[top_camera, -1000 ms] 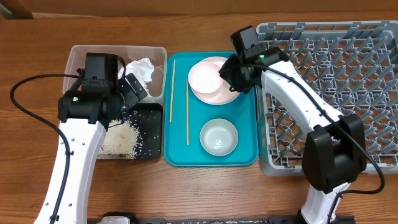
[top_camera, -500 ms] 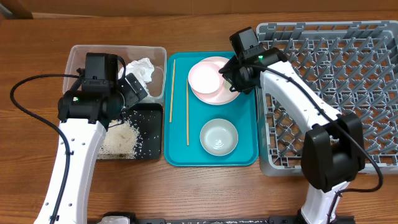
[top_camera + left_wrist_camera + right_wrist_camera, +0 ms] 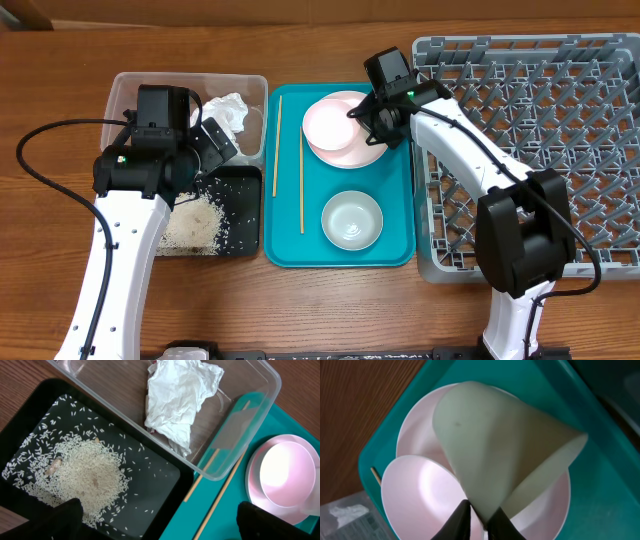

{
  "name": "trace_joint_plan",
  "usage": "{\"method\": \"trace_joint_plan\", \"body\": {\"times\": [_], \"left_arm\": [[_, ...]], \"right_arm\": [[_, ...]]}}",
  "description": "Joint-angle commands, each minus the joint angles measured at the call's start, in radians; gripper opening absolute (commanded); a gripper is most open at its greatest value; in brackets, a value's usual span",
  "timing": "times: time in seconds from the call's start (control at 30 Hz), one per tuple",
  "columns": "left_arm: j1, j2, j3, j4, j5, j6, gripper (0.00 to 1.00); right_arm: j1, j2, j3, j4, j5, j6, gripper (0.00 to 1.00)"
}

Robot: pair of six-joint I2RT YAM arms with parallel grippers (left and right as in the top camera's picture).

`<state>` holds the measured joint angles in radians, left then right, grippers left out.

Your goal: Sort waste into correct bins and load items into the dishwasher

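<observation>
My right gripper (image 3: 362, 112) (image 3: 481, 522) is shut on the rim of the small white cup (image 3: 510, 445), which lies tilted over the pale pink plate (image 3: 366, 152) (image 3: 540, 505). A pink bowl (image 3: 328, 122) (image 3: 420, 495) rests on that plate. Nearer the front of the teal tray (image 3: 400, 235) stands a second, pale bowl (image 3: 351, 219). Two chopsticks (image 3: 301, 180) (image 3: 220, 495) lie along the tray's left side. My left gripper (image 3: 205, 150) (image 3: 162, 525) hangs open above the black tray (image 3: 245, 185) (image 3: 160, 475), where the rice (image 3: 195, 222) (image 3: 90, 470) lies. The crumpled tissue (image 3: 228, 108) (image 3: 177, 395) sits in the clear tub (image 3: 130, 85) (image 3: 270, 380).
The grey dish rack (image 3: 540, 130) with upright pegs fills the right side, its left wall just beside my right gripper. The clear tub and black tray stand one behind the other at the left. Bare wooden table runs along the front edge.
My right gripper's fingers have closed onto the cup's rim, and that wrist has shifted slightly left. The left arm has not moved.
</observation>
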<state>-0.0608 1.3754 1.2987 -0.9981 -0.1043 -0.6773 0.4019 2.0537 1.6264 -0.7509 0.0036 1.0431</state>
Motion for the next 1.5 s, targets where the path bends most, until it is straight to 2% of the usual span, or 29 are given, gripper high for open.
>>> {"method": "trace_joint_plan", "body": {"times": [0.0, 0.3, 0.53, 0.77, 1.07, 1.27, 1.47], "left_arm": [[0.002, -0.006, 0.013, 0.003, 0.001, 0.016, 1.00], [0.002, -0.006, 0.013, 0.003, 0.001, 0.016, 1.00], [0.002, -0.006, 0.013, 0.003, 0.001, 0.016, 1.00], [0.002, -0.006, 0.013, 0.003, 0.001, 0.016, 1.00], [0.002, -0.006, 0.013, 0.003, 0.001, 0.016, 1.00], [0.002, -0.006, 0.013, 0.003, 0.001, 0.016, 1.00], [0.002, -0.006, 0.013, 0.003, 0.001, 0.016, 1.00]], "right_arm": [[0.003, 0.002, -0.004, 0.005, 0.030, 0.004, 0.07], [0.003, 0.002, -0.004, 0.005, 0.061, -0.005, 0.04], [0.003, 0.000, -0.002, 0.024, 0.063, -0.185, 0.04], [0.003, -0.044, -0.002, 0.000, 0.061, -0.258, 0.04], [0.003, -0.171, -0.002, -0.081, 0.010, -0.430, 0.04], [0.003, -0.195, 0.014, -0.127, 0.009, -0.568, 0.04], [0.004, -0.195, 0.018, -0.094, -0.116, -0.750, 0.04]]}}
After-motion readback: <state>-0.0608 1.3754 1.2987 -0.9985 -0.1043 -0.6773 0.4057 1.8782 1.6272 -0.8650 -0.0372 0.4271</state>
